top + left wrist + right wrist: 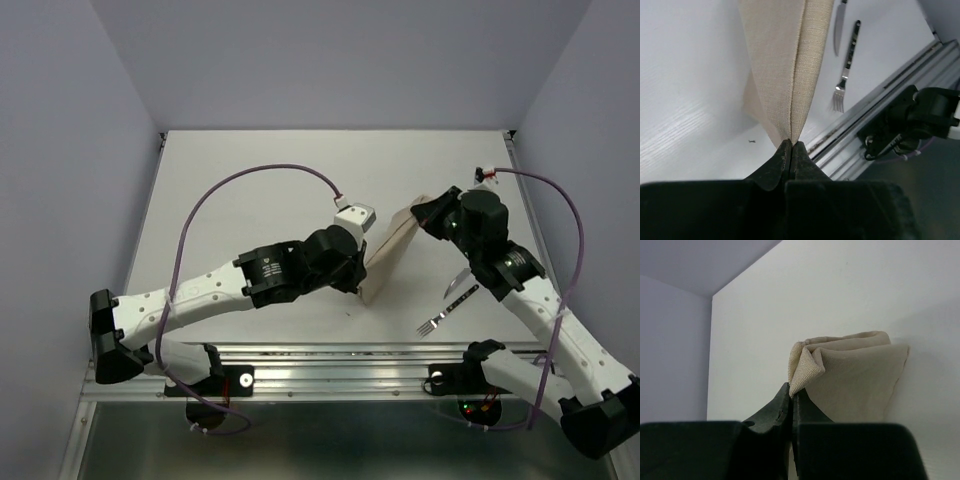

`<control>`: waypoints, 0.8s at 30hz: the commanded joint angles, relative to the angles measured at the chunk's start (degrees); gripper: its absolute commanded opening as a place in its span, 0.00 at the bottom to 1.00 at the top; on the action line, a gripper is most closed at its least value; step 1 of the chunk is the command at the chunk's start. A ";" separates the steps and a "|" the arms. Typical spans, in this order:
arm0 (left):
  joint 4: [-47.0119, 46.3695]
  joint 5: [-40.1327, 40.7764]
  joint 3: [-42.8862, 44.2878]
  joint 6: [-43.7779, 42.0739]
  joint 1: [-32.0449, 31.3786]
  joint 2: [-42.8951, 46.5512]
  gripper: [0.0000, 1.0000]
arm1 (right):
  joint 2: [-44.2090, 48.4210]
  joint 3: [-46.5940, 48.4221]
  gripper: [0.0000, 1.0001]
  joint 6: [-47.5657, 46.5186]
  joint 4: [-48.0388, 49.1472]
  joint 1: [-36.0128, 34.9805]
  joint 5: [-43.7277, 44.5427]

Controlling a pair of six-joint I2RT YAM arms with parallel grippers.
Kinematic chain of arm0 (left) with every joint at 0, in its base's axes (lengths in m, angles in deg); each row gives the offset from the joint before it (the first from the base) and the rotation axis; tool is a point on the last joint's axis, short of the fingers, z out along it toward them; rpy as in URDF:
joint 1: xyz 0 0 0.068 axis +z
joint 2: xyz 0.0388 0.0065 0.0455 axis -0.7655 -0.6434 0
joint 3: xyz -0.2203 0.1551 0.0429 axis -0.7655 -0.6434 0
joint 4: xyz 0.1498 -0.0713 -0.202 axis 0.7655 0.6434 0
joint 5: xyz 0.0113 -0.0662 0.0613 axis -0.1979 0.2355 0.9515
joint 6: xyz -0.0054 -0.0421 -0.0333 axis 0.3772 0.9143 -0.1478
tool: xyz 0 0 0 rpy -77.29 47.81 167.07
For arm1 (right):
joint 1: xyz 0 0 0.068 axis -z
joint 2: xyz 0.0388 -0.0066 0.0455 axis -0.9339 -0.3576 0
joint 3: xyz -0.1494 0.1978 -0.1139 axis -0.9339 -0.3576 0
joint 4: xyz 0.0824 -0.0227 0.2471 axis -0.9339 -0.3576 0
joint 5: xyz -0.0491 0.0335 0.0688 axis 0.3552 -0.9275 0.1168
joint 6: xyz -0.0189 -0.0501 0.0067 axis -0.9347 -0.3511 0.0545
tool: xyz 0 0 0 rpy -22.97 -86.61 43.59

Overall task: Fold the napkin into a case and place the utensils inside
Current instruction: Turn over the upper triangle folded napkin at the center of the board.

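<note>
The left gripper [791, 146] is clamped on the napkin [790, 65], jaws together on a corner where two hemmed edges meet. From its tips the beige cloth runs straight ahead as a taut, doubled band (a layer falls away on each side of the seam), and its lower part hangs clear of the white table [695, 100] just ahead of the tips. Further ahead and off to the right of this gripper, the fork [846, 65] and the knife [839, 27] lie side by side on the table, clear of the cloth.

The right gripper [791, 392] is likewise pinched shut on the napkin's other end: a small folded corner pokes up from between its tips, and the rest bunches in soft rolls just beyond them.

Seen from above, the napkin [390, 255] is a narrow strip strung between the two, with the left gripper [362, 290] at its near end and the right gripper [420, 212] at its far end. The fork [440, 318] lies on the near side of the right gripper, beside that arm, and the knife [458, 282] lies partly under it.
</note>
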 commanded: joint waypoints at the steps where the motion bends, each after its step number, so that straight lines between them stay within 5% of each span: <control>1: 2.45 0.68 7.48 1.61 -5.87 -1.77 0.00 | 6.36 4.10 0.01 -2.22 -10.39 -0.52 7.06; 7: 5.80 2.36 16.46 4.34 -13.61 -8.99 0.00 | 14.36 9.20 0.01 -5.03 -24.36 -0.52 14.62; 13: -1.13 -3.96 14.81 5.84 -14.76 -10.92 0.00 | 13.59 15.88 0.01 -8.90 -34.76 -0.52 17.61; 18: -3.87 -3.35 12.43 4.96 -13.18 -11.80 0.00 | 7.71 16.06 0.01 -11.80 -32.49 -0.52 14.73; 24: -13.00 -10.02 1.37 3.64 -3.70 -6.46 0.00 | -9.65 18.78 0.01 -16.19 -21.79 -0.52 8.84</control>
